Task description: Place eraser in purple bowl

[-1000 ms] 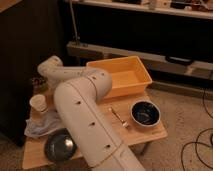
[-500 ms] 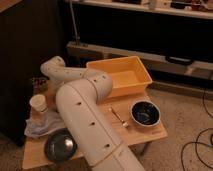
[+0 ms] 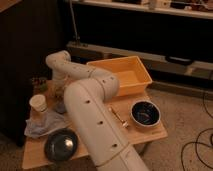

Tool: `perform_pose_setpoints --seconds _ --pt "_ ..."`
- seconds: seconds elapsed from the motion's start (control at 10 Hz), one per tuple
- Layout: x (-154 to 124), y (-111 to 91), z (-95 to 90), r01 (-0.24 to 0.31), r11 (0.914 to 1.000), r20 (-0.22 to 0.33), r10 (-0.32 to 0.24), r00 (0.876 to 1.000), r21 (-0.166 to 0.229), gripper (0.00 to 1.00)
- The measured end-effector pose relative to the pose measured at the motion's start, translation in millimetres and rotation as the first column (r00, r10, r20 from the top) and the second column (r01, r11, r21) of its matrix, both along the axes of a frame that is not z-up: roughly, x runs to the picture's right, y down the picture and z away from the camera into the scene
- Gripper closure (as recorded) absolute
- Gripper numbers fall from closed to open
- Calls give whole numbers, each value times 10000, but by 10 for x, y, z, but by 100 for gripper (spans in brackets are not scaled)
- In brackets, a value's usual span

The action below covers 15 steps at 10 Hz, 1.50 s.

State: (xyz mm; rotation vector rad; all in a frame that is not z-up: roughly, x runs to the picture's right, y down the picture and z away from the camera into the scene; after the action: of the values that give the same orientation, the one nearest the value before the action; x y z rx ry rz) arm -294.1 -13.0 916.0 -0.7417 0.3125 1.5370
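Presently, on the low wooden table [image 3: 153, 134]: purple bowl [image 3: 145, 113], front right, nothing in it. Small tan piece [image 3: 119, 118] just left of it; whether this is the eraser, I cannot tell. Yellow bin [image 3: 123, 75] behind. Paper cup [image 3: 38, 103], crumpled cloth [image 3: 46, 123] and grey-blue bowl [image 3: 61, 145] to the left. Gripper [image 3: 60, 96] low at back left, behind the white arm [image 3: 95, 117]; open or closed, cannot tell.

Your arm [image 3: 95, 125] runs off the bottom edge and covers the middle of the table [image 3: 32, 150]. The gripper [image 3: 60, 96] hangs low behind it at the table's left side, mostly hidden, and you cannot make out the eraser.
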Motion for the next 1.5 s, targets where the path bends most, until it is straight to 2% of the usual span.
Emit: perform_pose_setpoints --seconds 0.1,0.3,0.4,0.5,0.7,1.0,1.1,1.2,1.4,1.5 --pt "12 -125 -258 -120 9998 561 112 9984 125 100" --pt "58 -318 -691 -465 9982 1566 400 9868 380 100" --pt "85 -406 -899 -592 9967 1948 473 9797 557 100" --pt "89 -438 -1014 -614 9963 2145 472 9756 599 100" --pt "47 -414 -1130 -610 9961 2544 430 9661 632 100" --pt "28 -237 -1052 -584 9966 3044 380 9518 582 100" --pt "9 -202 -1079 -550 9970 3302 337 9433 553 100" --pt "28 -198 -1111 -462 9978 3392 271 9403 484 100" --pt "104 -249 -1325 -35 9999 3599 -3 9330 99 100" --pt "242 -271 -1437 171 9998 3594 -135 9331 -68 100"
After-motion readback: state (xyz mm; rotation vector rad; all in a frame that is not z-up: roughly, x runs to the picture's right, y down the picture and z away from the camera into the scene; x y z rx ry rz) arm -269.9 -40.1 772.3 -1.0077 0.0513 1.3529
